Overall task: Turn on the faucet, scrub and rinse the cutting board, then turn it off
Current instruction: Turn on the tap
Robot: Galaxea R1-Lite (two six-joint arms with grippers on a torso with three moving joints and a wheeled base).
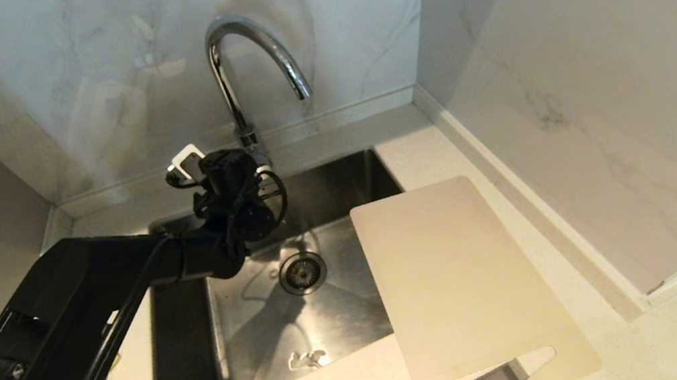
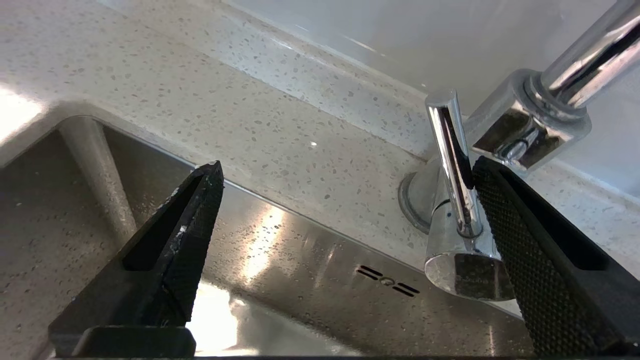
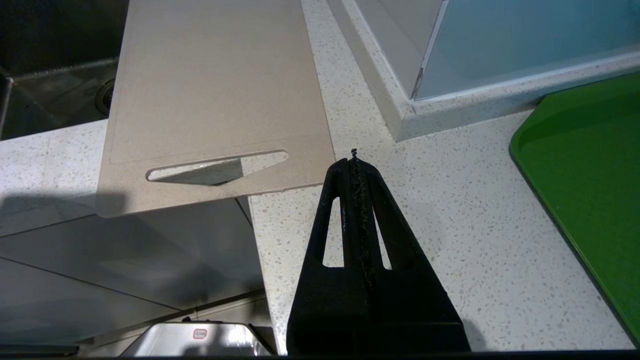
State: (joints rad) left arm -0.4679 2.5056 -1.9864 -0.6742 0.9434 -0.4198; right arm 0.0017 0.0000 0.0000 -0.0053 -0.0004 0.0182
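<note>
The left gripper (image 2: 345,170) stands spread wide and empty at the faucet's (image 1: 237,63) base, one finger (image 2: 530,250) just beside its lever (image 2: 452,165). Rightward, the cutting board (image 1: 455,280) bridges the sink's (image 1: 187,350) right edge and the counter (image 3: 450,240), near the right gripper (image 3: 355,160), pressed closed on nothing.

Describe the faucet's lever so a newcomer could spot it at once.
Start at the steel sink set in the speckled countertop, then go to its back rim, where the chrome gooseneck faucet rises against the marble wall. At the faucet's base stands the lever: a thin, straight chrome stick, unlike the thick arched spout, with the open left gripper beside it.
</note>
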